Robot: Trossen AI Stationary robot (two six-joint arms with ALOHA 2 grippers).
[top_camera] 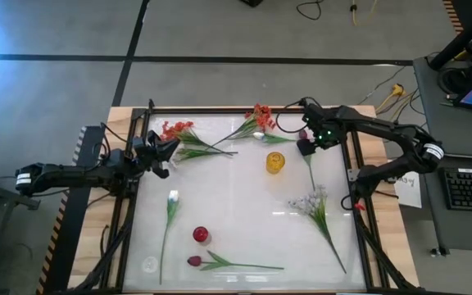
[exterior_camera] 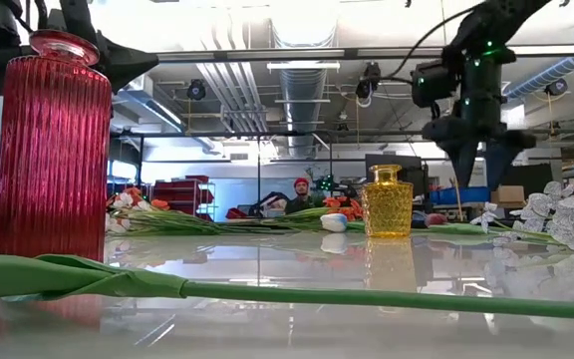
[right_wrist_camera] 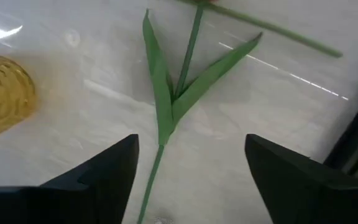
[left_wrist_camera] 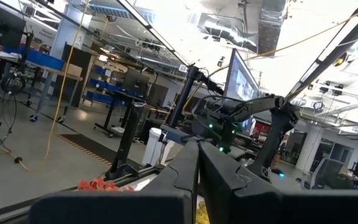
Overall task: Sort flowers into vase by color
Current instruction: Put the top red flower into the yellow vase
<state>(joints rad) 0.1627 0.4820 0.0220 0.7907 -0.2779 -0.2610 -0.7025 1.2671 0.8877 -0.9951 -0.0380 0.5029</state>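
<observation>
My right gripper [top_camera: 306, 147] hangs open, pointing down, above the green stem [right_wrist_camera: 189, 50] of a dark maroon tulip [top_camera: 303, 134] at the table's far right. Its fingers stand on either side of the leaves [right_wrist_camera: 166, 102], clear of them. The tulip lies flat beside the yellow vase [top_camera: 275, 162]. A red vase [top_camera: 200, 235] stands nearer the front. Two orange-red flowers [top_camera: 175, 130] [top_camera: 260, 115] lie at the far edge. A whitish spray [top_camera: 311, 201], a white flower [top_camera: 173, 197] and another maroon tulip [top_camera: 194, 260] lie nearer. My left gripper [top_camera: 164, 156] waits shut at the left edge.
A clear glass vase [top_camera: 148, 264] stands at the near left corner. A dark metal frame [top_camera: 359, 197] runs along the table's sides. In the low view the red vase [exterior_camera: 53, 150] stands close and a green stem [exterior_camera: 367, 297] lies across the front. A person [exterior_camera: 300, 192] sits far behind.
</observation>
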